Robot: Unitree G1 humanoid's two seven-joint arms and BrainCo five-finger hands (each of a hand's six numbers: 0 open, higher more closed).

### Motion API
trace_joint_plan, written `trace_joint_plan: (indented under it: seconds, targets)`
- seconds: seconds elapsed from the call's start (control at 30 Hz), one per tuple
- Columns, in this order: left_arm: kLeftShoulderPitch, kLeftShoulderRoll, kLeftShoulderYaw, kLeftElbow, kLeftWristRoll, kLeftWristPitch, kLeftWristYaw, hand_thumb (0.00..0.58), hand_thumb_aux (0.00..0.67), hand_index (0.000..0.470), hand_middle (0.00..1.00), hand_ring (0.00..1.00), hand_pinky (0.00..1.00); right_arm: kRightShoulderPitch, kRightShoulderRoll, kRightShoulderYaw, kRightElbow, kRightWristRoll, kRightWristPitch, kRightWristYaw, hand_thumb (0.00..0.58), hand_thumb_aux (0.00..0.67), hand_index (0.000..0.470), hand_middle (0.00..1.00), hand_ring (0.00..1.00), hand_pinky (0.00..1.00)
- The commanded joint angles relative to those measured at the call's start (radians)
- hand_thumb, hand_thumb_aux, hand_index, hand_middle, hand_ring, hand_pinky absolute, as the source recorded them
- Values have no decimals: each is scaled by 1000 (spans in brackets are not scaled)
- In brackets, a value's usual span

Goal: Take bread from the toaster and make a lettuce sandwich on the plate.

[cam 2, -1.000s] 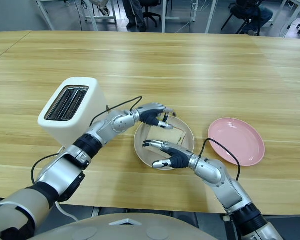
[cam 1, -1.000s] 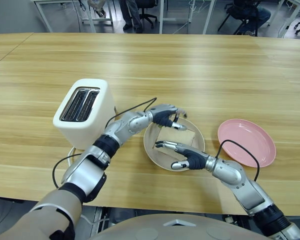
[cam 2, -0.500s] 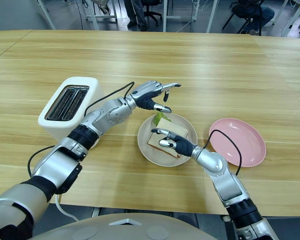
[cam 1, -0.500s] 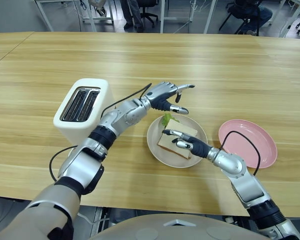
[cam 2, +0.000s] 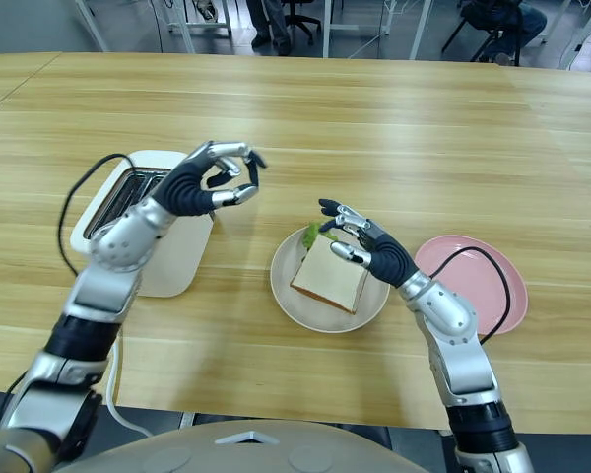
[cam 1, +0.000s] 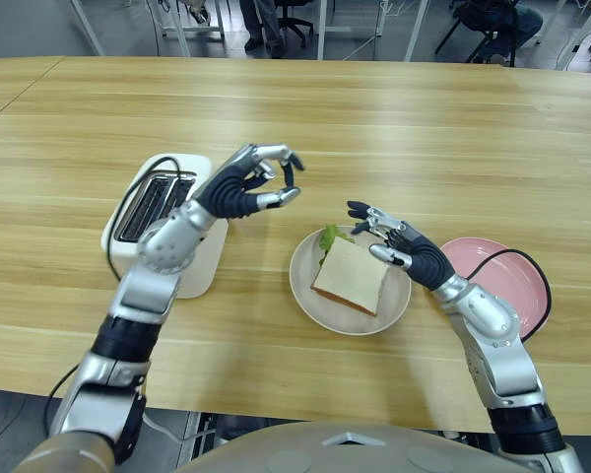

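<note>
Left hand (cam 1: 248, 185) raised, fingers curled (tips nearly meeting); right hand (cam 1: 406, 248) splayed.

A white toaster (cam 1: 150, 205) stands at the left of the wooden counter (cam 1: 424, 128), slots up. The left hand (cam 1: 244, 182) hangs above the toaster's right edge, its fingers (cam 1: 276, 151) curled with nothing between them. To the right sits a cream plate (cam 1: 305, 296) bearing a bread slice (cam 1: 350, 276), with lettuce (cam 1: 327, 237) poking out from under the slice's far left corner (only a small green frill shows). The right hand (cam 1: 399, 246) hovers over the plate's far right rim, fingers (cam 1: 362, 210) spread. Just right of it lies a pink plate (cam 1: 502, 271), partly behind the right arm.
</note>
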Motion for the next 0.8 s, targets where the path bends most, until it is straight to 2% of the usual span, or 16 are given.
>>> trace_joint_plan:
  seconds: [0.03,0.13,0.17,0.2,0.23,0.3,0.33,0.37,0.57,0.8]
  targets:
    - [189,118,34,-198,-172,36,-171,580,670,460,1000,1000,1000,122,-161,29,-125,151,52,249,580,670,460,0,0,0]
    - [340,227,22,-254,-170,42,-281,580,670,460,1000,1000,1000,200,-309,36,-127,112,14,387,580,670,460,59,59,59]
    - [387,259,8,-259,-151,41,-312,580,670,460,1000,1000,1000,221,-357,39,-116,84,0,423,580,670,460,239,239,239]
    - [425,286,-12,-265,-127,48,-339,580,670,460,1000,1000,1000,240,-404,44,-106,52,-20,459,580,670,460,302,302,302]
    - [458,307,-37,-266,-93,54,-362,580,670,460,1000,1000,1000,253,-439,47,-92,10,-51,478,580,670,460,314,314,314]
    - [494,341,-87,-268,1,85,-393,580,670,460,1000,1000,1000,266,-495,59,-85,-42,-75,508,580,670,460,616,616,616]
    - [501,349,-109,-264,49,96,-401,580,670,460,1000,1000,1000,269,-513,64,-80,-67,-85,515,580,670,460,878,878,878]
    - [501,352,-134,-256,105,108,-405,580,670,460,1000,1000,1000,270,-531,74,-71,-102,-100,522,580,670,460,1000,1000,1000]
    - [426,295,-279,-163,405,134,-397,580,670,460,1000,1000,1000,225,-530,123,5,-331,-170,451,580,670,460,1000,1000,1000]
    - [270,149,-422,25,729,135,-299,580,670,460,1000,1000,1000,89,-455,224,144,-707,-242,256,580,670,460,1000,1000,1000]
